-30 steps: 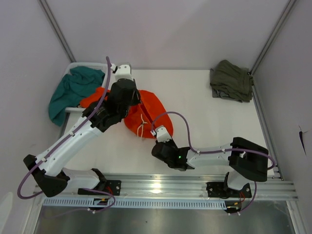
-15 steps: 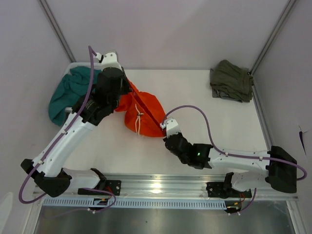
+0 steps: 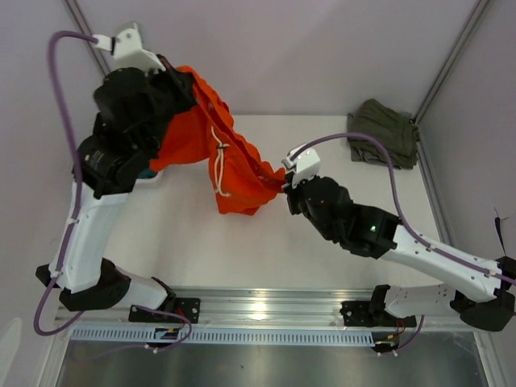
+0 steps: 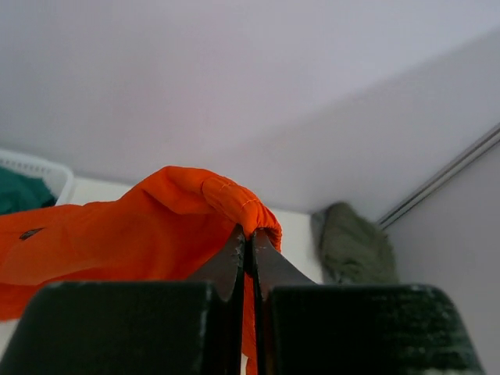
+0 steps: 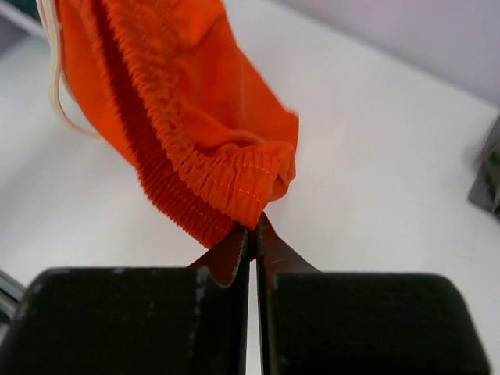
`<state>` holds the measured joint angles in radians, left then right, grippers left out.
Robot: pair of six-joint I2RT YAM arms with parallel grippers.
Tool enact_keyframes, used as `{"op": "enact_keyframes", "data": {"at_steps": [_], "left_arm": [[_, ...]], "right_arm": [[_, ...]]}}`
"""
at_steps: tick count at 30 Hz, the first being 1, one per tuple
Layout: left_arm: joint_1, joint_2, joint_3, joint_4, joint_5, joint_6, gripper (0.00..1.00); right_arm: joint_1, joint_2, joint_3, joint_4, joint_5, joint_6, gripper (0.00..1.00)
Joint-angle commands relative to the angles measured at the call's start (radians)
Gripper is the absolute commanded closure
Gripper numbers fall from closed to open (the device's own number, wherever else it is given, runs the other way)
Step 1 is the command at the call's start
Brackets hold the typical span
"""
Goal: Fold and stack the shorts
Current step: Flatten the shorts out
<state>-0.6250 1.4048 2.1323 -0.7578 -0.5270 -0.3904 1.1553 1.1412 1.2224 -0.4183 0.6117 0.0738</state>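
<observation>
The white desk (image 3: 347, 218) has bare room in the middle, which is where I want this garment to land. The orange shorts (image 3: 234, 173) are off the surface, slung between my two arms: high at the far left, sagging down toward the centre, with the lowest bunch hanging just above the desk or brushing it; I cannot tell which. The olive-green shorts (image 3: 383, 133) sit folded at the far right corner, well apart. A scrap of teal garment (image 4: 14, 195) shows at the far left beside a white basket (image 4: 43, 168).

My left tool (image 4: 248, 234) is pinched tight on a rolled edge of the orange fabric. My right tool (image 5: 251, 228) is clamped on the end of the gathered waistband (image 5: 180, 172). The white drawstring (image 3: 218, 165) dangles loose down the middle.

I judge this to be the lift-and-spread step, before any fold. Next I need to draw the two holds apart until the cloth hangs without twist, then lower it flat on the bare centre, keeping the drawstring from getting trapped underneath.
</observation>
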Motion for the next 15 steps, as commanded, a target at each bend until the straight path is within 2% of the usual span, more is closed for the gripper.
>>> {"op": "enact_keyframes", "data": {"at_steps": [1,3,6,12,15], "left_arm": [[0.008,-0.016,0.130,0.028,0.050,0.021,1.00],[0.008,-0.058,0.117,0.066,0.062,0.002,1.00],[0.008,-0.171,-0.030,0.170,0.093,-0.014,1.00],[0.008,-0.410,-0.256,0.347,0.124,-0.021,1.00],[0.008,-0.463,-0.302,0.376,0.137,-0.025,1.00]], "right_arm": [[-0.015,-0.026,0.158,-0.045,0.006,-0.098,1.00],[-0.026,-0.029,0.243,-0.065,0.017,-0.129,1.00],[-0.028,-0.060,0.320,-0.082,0.026,-0.155,1.00],[-0.014,-0.136,0.374,-0.092,0.025,-0.170,1.00],[0.021,-0.144,0.411,-0.099,-0.004,-0.189,1.00]]}}
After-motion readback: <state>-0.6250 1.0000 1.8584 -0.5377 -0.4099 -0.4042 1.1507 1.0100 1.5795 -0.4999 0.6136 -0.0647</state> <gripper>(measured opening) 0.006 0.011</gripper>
